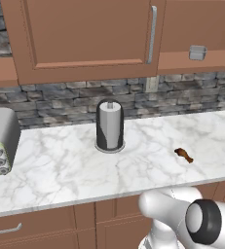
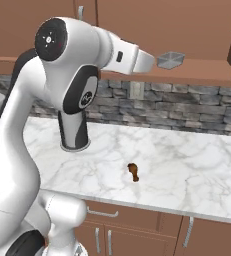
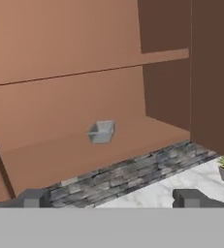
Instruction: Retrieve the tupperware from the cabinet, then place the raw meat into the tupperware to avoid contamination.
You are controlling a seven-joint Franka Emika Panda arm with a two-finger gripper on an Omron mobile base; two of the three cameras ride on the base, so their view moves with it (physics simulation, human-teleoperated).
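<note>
The container (image 3: 102, 131) sits on the open cabinet (image 3: 65, 106) shelf, at 12 o'clock from the jaws, which stand wide apart and empty. The meat (image 1: 184, 154) lies on the marble surface (image 1: 60, 165), at 3 o'clock from the paper towel roll (image 1: 109, 125).

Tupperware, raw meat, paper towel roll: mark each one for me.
tupperware (image 3: 102, 131), hand view, on its front wall, sitting on the open cabinet's bottom shelf.
raw meat (image 1: 183, 154), left base view, on the middle of the chunk.
paper towel roll (image 1: 109, 125), left base view, on the roll's side.
</note>
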